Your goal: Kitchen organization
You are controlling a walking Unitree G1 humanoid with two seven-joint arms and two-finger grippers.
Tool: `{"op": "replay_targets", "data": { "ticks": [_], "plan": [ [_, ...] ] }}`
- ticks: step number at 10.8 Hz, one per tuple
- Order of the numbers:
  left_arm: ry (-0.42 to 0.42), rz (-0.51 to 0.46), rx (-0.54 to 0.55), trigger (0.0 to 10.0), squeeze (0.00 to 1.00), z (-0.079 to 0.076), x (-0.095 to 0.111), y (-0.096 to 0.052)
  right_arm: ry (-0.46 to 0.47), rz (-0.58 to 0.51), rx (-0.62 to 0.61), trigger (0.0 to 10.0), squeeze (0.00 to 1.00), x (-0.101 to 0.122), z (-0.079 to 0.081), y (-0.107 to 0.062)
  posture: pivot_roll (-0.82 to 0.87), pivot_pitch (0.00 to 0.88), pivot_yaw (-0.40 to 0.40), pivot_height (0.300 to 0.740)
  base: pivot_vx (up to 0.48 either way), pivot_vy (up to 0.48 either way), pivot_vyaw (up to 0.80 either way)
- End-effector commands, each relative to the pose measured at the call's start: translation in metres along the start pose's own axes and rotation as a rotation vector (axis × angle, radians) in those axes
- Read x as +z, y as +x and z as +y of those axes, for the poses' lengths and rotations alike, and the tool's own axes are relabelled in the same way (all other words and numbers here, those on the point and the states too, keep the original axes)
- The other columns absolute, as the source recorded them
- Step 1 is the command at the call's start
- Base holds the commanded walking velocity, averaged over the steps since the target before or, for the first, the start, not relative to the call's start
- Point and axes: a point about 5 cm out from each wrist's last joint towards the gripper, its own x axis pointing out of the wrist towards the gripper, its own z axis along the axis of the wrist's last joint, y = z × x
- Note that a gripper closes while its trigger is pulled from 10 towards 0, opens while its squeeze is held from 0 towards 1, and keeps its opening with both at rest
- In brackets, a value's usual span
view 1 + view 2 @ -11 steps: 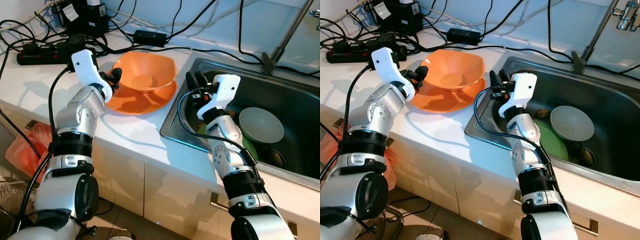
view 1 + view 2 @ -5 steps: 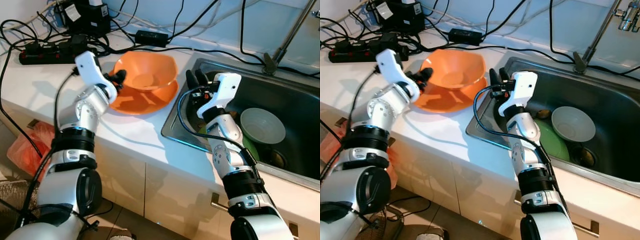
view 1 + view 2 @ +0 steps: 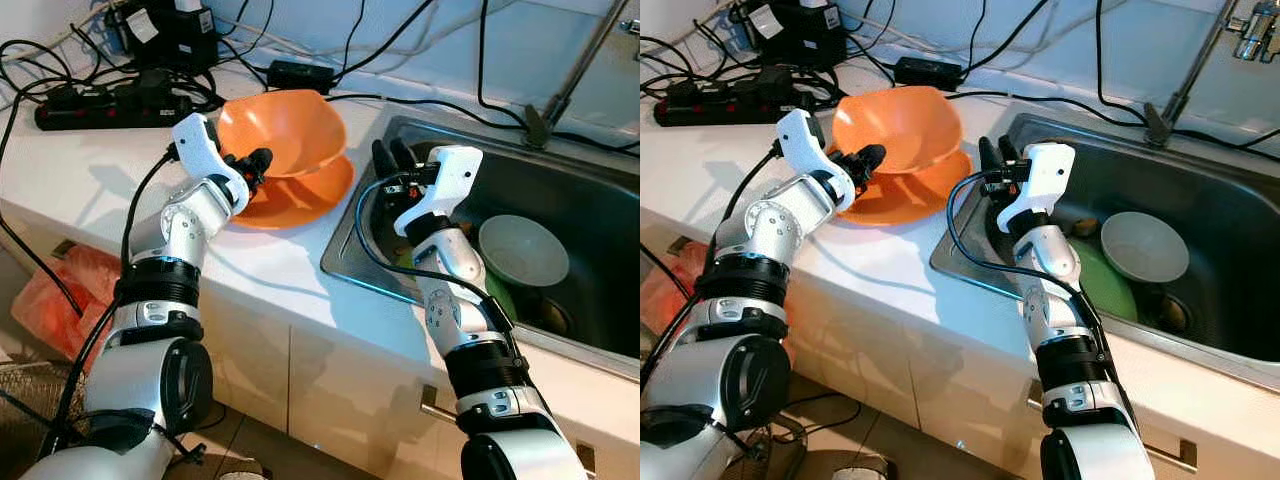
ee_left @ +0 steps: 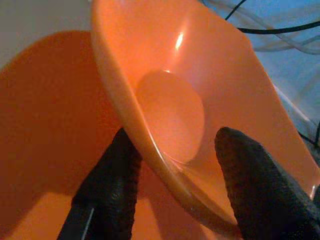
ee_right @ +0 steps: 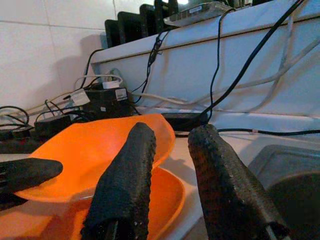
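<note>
Left eye view, kitchen counter, near to far.

Item: counter [image 3: 90,180], white, running along the front to the sink [image 3: 590,210] on the robot's right.

Item: left gripper [image 3: 258,160], at work. Its two fingers are pinching the near rim of the orange bowl [image 3: 285,125], one finger [image 4: 112,185] under the wall, the other [image 4: 255,190] inside. The bowl is tilting, far edge lifted, hanging just above the orange plate [image 3: 310,195] on the counter beside the sink.

Item: right gripper [image 3: 392,158], hovering over the sink's left side, fingers slightly parted, holding nothing.

Item: sink contents. A white bowl [image 3: 522,250] is sitting on a green plate [image 3: 500,298] in the basin.

Item: power strip [image 3: 110,100] and cables [image 3: 250,45], lying along the back wall, near the orange bowl's far rim.

Handling note, judged: a rim pinch on smooth plastic is liable to slip, so the grip is wanting firmness and the lift should be going slowly. Clearing the plate fully before any sideways travel would be keeping the plate from dragging. The cables behind are a snag risk; travel is better kept forward or toward the sink.
</note>
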Motion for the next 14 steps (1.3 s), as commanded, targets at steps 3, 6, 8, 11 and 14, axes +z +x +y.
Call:
{"op": "replay_targets", "data": {
  "ticks": [3, 6, 8, 11, 14],
  "plan": [
    [-0.006, 0.023, 0.008, 0.0, 0.0, 0.0, -0.008, 0.001, -0.001, -0.001, -0.015, 10.0, 0.0, 0.001, -0.004, -0.002, 0.23, 0.027, -0.021, 0.74, 0.0, 0.0, 0.0],
    [-0.016, 0.014, 0.011, 0.0, 0.0, 0.0, -0.009, 0.0, 0.0, 0.002, -0.015, 10.0, 0.0, 0.001, -0.004, -0.001, 0.23, 0.035, -0.023, 0.74, 0.0, 0.0, 0.0],
    [-0.029, -0.084, -0.023, 0.0, 0.0, -0.004, -0.001, -0.002, -0.001, 0.006, -0.021, 10.0, 0.0, 0.0, -0.005, -0.002, 0.23, 0.046, -0.027, 0.74, 0.0, 0.0, 0.0],
    [-0.039, -0.166, -0.078, 0.0, 0.0, -0.014, 0.004, -0.005, 0.0, -0.002, -0.036, 10.0, 0.0, 0.002, -0.007, -0.001, 0.23, 0.05, -0.029, 0.74, 0.0, 0.0, 0.0],
    [-0.053, -0.209, -0.088, 0.0, 0.0, -0.017, 0.004, -0.007, 0.001, -0.009, -0.052, 10.0, 0.0, 0.003, -0.009, -0.001, 0.23, 0.049, -0.028, 0.74, 0.0, 0.0, 0.0]
  ]
}}
